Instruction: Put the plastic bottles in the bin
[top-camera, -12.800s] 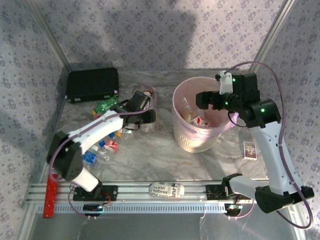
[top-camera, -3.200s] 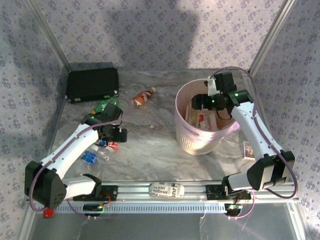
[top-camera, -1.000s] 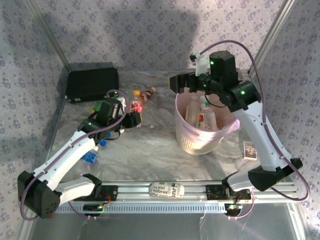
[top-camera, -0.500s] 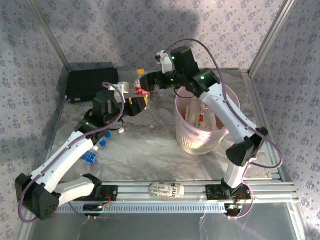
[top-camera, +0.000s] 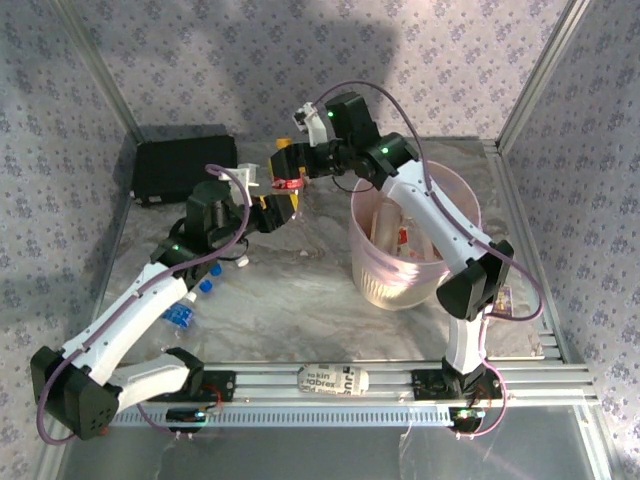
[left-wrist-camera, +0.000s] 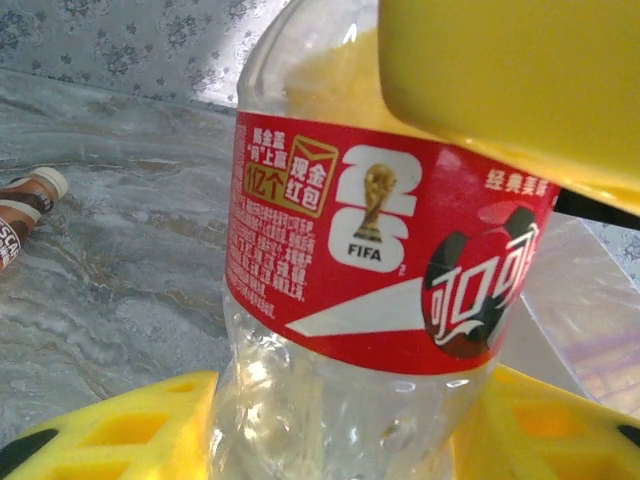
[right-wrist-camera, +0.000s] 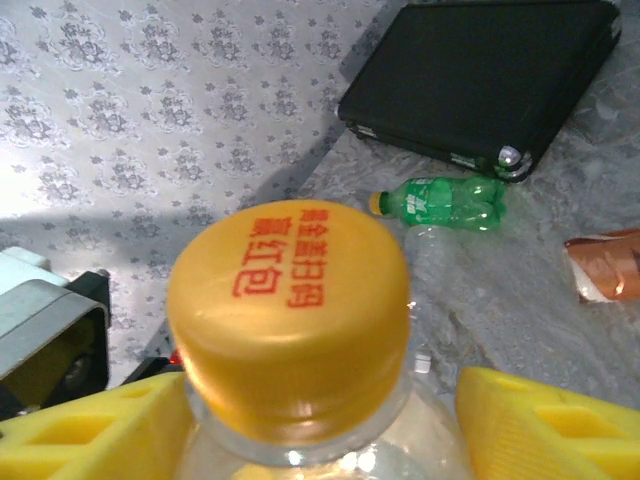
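The held bottle (left-wrist-camera: 380, 260) is wearing a red label that is showing "FIFA", a gold cup, a big "26" and white Chinese words (too small for me to read). Its orange cap (right-wrist-camera: 290, 320) is showing red Chinese writing. The bottle is clear plastic, and it is hanging over the table (top-camera: 300, 290), left of the pink bin (top-camera: 400, 285), not inside it. The left gripper (left-wrist-camera: 330, 440) is squeezing its lower part. The right gripper (right-wrist-camera: 300, 430) is sitting with yellow fingers on both sides of the cap; I cannot tell if it is squeezing. A green bottle (right-wrist-camera: 445, 200) is lying near the black case (right-wrist-camera: 480, 80).
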